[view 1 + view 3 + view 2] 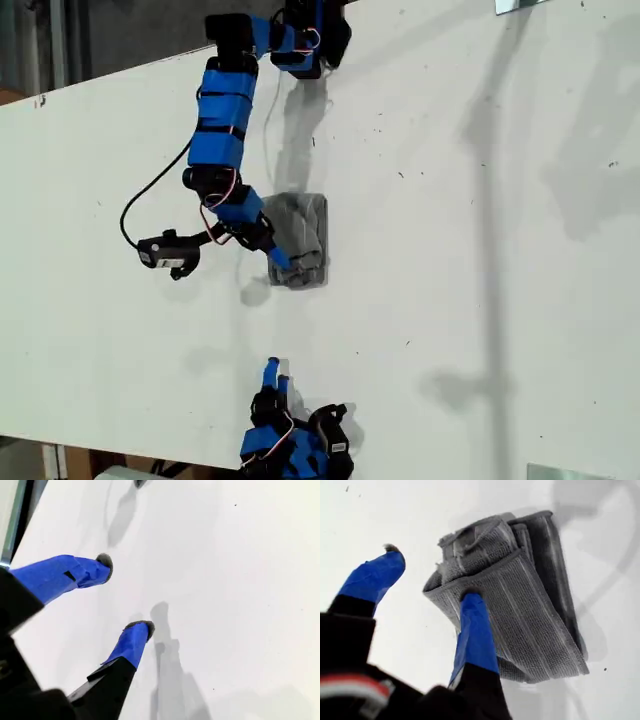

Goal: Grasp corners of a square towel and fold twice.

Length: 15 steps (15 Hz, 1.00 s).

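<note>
Towel (pixel 520 610) folds in first wrist view

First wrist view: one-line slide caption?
My first gripper open, one finger on the folded grey towel lying on the white table.

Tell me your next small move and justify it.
Probably lift my first gripper straight up and off the towel. The cloth already lies as a small layered bundle, my first gripper is open with one finger over its edge, and my second gripper is open over bare table, far from it.
</note>
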Motion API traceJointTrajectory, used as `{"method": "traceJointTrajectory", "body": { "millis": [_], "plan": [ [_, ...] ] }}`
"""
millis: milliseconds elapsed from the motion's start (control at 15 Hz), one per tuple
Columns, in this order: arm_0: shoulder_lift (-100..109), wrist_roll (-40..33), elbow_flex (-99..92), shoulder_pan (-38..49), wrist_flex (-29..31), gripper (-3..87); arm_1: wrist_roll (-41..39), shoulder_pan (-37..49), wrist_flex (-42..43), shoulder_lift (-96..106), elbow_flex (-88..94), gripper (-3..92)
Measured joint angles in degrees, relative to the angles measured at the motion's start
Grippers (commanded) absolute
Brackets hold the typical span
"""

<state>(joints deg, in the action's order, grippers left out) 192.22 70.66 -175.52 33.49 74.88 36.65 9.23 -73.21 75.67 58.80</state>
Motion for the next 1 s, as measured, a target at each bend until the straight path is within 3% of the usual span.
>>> {"method": "traceJointTrajectory", "body": {
  "millis": [133,333,533,667,1000],
  "plan": [
    [0.0,0.0,0.0,0.0,0.0,21.7,0.6,0.0,0.0,6.4,4.4,29.9],
    [0.0,0.0,0.0,0.3,0.0,21.5,6.5,-0.2,4.7,22.1,26.8,31.8],
    [1.5,0.0,-0.4,0.1,0.0,20.8,25.1,-4.2,9.6,45.3,58.5,32.9],
    [3.5,0.4,-1.0,-2.8,0.1,20.6,34.7,-9.2,17.8,57.7,78.7,33.4],
    [6.0,11.7,-2.5,-13.9,0.3,16.8,42.1,-14.7,20.7,69.5,96.7,33.2]
  ]
}}
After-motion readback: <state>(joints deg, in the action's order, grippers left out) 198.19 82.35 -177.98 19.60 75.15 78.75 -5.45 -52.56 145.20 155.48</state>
